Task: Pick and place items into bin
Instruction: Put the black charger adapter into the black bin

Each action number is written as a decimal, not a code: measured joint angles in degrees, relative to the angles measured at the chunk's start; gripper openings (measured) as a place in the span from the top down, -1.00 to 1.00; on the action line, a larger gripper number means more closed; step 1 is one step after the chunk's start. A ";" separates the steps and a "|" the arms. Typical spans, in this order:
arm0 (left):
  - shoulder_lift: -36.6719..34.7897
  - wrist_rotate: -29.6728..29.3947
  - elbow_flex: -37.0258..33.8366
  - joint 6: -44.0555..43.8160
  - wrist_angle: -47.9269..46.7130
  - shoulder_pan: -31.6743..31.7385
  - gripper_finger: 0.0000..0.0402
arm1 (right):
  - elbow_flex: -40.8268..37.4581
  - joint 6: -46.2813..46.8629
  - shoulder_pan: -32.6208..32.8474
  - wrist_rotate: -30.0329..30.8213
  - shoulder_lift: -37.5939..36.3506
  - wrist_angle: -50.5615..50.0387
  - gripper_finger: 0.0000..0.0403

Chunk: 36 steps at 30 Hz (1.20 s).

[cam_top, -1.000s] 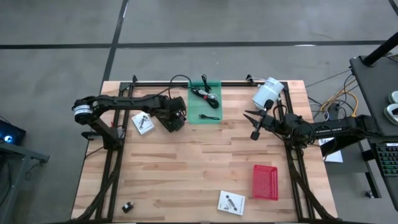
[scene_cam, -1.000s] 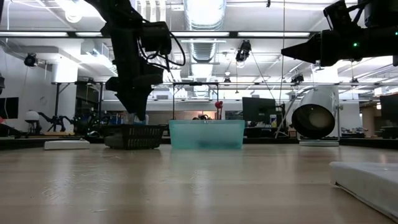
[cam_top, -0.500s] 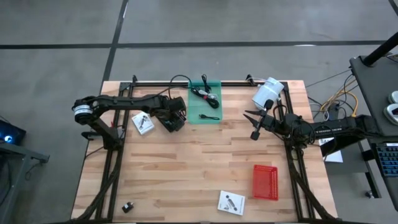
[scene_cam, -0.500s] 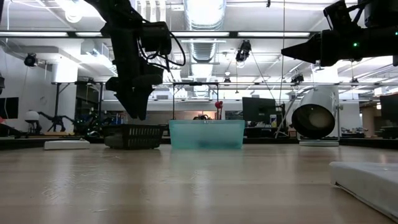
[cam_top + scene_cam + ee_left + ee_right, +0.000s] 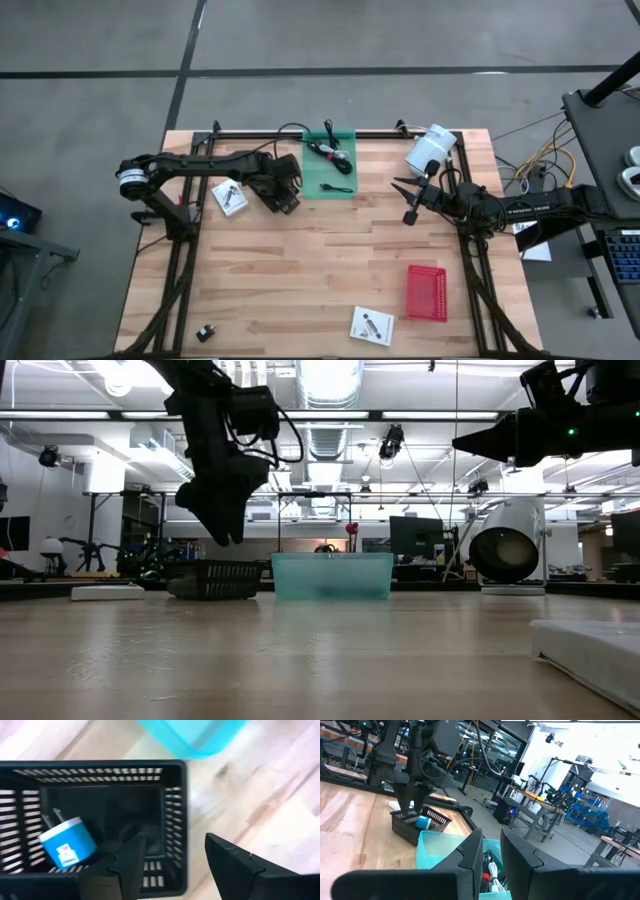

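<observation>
High view, left to right: a flat white packet lies at left of centre beside the left arm, whose left gripper hangs empty, fingers about half open, above a black slatted basket holding a blue-and-white cylinder. At upper centre, a green bin holds a coiled black cable and a short black cable. At right of centre the right gripper hovers with fingers narrowly parted, holding nothing; a red basket lies at lower right.
</observation>
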 joint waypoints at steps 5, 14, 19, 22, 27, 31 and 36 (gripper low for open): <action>-0.10 1.61 1.01 0.04 -0.14 -3.43 0.07 | 0.00 0.00 -0.02 0.02 0.00 0.00 0.72; -0.98 11.34 1.21 -10.26 -3.51 -11.92 0.07 | 0.00 -0.26 0.00 0.02 0.00 0.14 0.72; -0.98 13.87 1.22 -17.22 -6.67 -17.44 0.07 | 0.00 -0.39 0.00 0.01 -0.01 0.37 0.72; -0.98 15.48 1.21 -22.24 -8.00 -20.63 0.07 | 0.00 -0.42 0.00 0.01 0.00 0.39 0.72; -0.98 20.39 1.15 -34.71 -7.93 -26.35 0.07 | 0.00 -0.46 0.00 0.00 -0.01 0.44 0.72; -0.98 24.06 1.21 -44.89 -7.99 -31.59 0.07 | 0.00 -2.68 0.00 -0.01 0.00 0.57 0.72; -0.98 25.80 1.76 -56.09 -7.86 -37.77 0.07 | 0.74 -2.95 0.00 -0.01 0.00 0.55 0.72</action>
